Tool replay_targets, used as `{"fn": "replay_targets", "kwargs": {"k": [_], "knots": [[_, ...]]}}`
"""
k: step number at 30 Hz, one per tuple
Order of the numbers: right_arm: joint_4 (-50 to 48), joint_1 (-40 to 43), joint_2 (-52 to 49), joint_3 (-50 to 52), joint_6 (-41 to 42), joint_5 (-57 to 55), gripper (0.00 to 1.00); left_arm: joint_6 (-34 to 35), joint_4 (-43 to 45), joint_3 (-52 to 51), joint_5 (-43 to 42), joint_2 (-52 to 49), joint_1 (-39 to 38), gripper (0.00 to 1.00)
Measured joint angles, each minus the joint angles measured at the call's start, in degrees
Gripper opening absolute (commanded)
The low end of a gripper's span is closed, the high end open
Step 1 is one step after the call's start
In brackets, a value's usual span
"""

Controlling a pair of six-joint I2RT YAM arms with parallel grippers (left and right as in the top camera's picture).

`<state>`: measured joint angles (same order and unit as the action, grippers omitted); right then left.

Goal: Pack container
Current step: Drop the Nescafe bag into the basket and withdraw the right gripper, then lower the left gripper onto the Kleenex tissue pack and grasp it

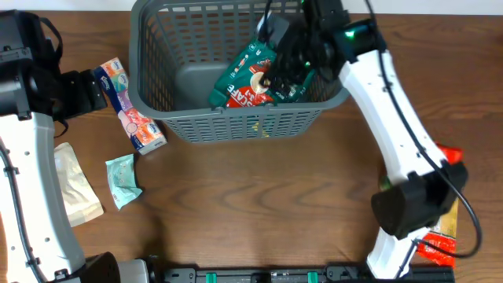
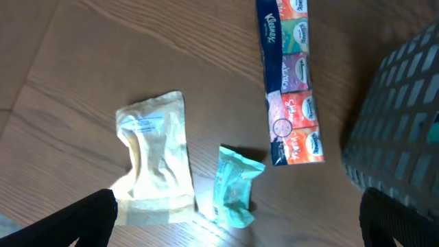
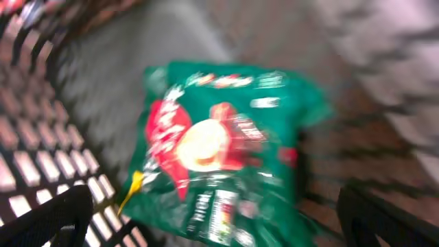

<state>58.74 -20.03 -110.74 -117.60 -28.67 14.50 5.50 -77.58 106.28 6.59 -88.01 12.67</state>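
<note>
Overhead is bright, even and sharp, with soft shadows beside the container (image 1: 236,126). Beyond the right gripper's fingers (image 3: 48,219) the green packet (image 3: 226,165) smears in heavy blur. Past the left gripper's fingers (image 2: 75,219) the table (image 2: 68,68) looks slightly soft.

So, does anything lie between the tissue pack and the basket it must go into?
Nothing visible. The tissue pack lies on the table close beside the basket, with only the basket's wall to lift over. The teal packet and the beige pouch lie on its far side, away from the basket.

Container (image 1: 236,126) grey lattice; bag (image 1: 247,71) green, red; tissue pack (image 1: 126,106) multicoloured; packet (image 1: 122,179) teal; pouch (image 1: 77,185) beige.
</note>
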Motion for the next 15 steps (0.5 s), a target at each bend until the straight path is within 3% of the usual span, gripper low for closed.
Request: {"fn": "replay_targets", "kwargs": {"k": [7, 15], "knots": [[3.13, 10.95, 12.92, -5.97, 23.17, -14.1, 0.99, 8.83, 3.04, -0.02, -5.16, 1.53, 0.0, 0.99], [14.27, 22.38, 16.55, -6.64, 31.76, -17.99, 0.99, 14.34, 6.75, -0.02, -8.59, -3.8, 0.0, 0.99]]}}
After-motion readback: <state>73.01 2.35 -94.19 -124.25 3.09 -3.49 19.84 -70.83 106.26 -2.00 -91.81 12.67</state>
